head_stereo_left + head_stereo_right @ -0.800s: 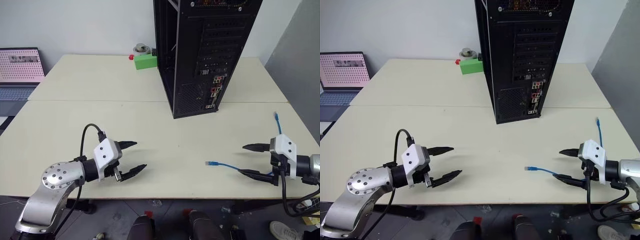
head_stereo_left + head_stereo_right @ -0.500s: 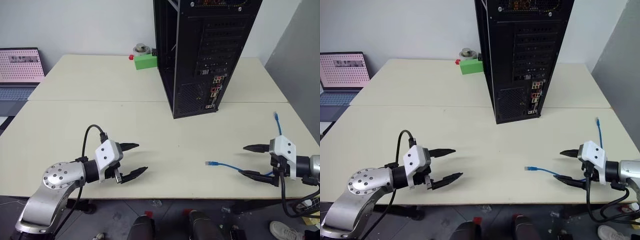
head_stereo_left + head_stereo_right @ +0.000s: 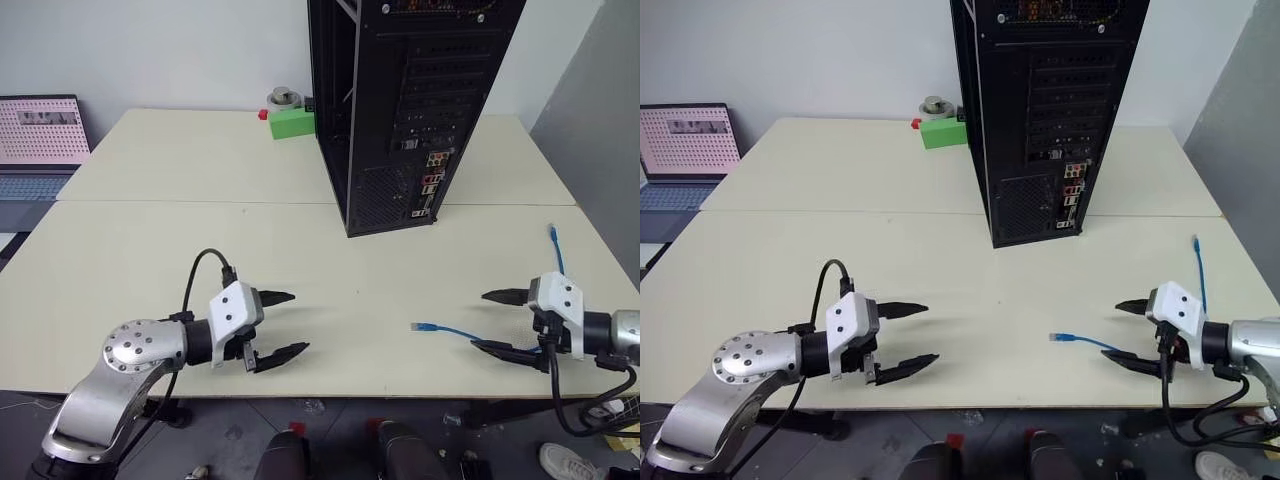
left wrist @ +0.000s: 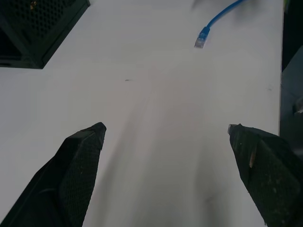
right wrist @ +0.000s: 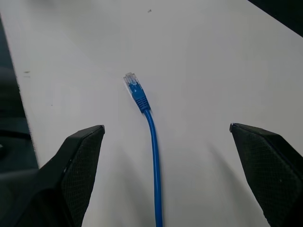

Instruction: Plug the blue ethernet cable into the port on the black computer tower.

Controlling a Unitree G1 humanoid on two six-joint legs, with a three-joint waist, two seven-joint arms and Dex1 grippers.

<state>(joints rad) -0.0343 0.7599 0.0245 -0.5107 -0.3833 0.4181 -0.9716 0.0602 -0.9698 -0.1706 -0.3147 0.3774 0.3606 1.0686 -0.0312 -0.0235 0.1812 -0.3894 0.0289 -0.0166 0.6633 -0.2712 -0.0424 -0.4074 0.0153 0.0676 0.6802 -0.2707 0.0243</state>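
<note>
The blue ethernet cable (image 3: 445, 331) lies on the cream table at the front right, one clear plug (image 5: 132, 85) pointing left. Its other end (image 3: 551, 232) rests farther back by the right edge. My right gripper (image 3: 478, 320) hovers open just right of the near plug, its fingers either side of the cord without touching it. At the front left, my left gripper (image 3: 298, 322) is open and empty, facing the plug (image 4: 200, 40) across bare table. The black computer tower (image 3: 400, 100) stands upright at the back centre, rear panel toward me. I cannot pick out the port among its small connectors (image 3: 430, 185).
A green block (image 3: 290, 122) with a grey metal piece (image 3: 283, 97) on top sits behind the tower's left side. A laptop (image 3: 40, 140) stands beyond the table's left edge. A grey panel (image 3: 600, 120) rises at the right. The table's front edge (image 3: 380, 397) runs just under both grippers.
My left gripper has moved a little to the right over the table. The right gripper has barely moved. Both stay open; the cable has not moved.
</note>
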